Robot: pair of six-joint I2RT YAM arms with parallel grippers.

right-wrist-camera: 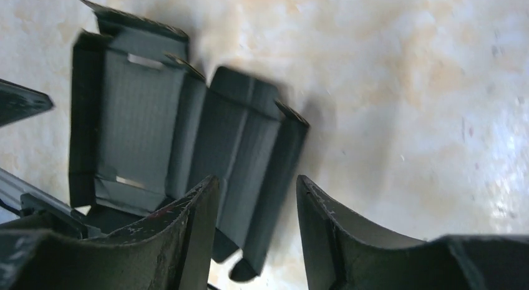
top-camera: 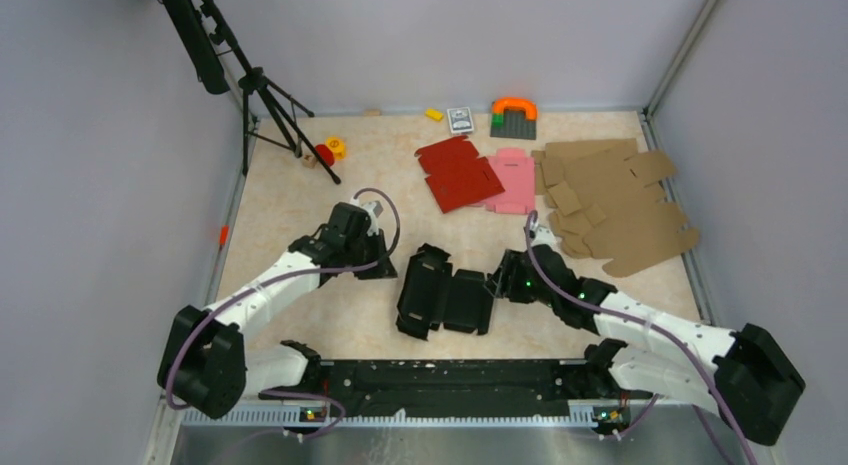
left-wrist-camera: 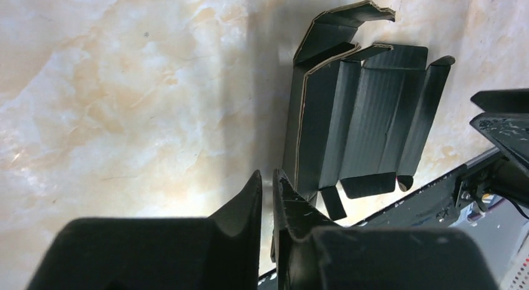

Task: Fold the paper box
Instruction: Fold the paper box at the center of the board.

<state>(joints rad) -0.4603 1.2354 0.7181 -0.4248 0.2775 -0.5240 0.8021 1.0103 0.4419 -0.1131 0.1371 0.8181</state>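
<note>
Box: on the table near its front edge, between the two grippers. Just beside the left gripper, whose fingers are nearly closed on nothing, only a slit between. Right edge flap seen in the gap of the right gripper, fingers spread, gripping nothing. Black, matte, creased into panels; long side flaps raised, end tabs bent up, pale cut edges showing. Farther back, red blank and pink blank side by side.
</note>
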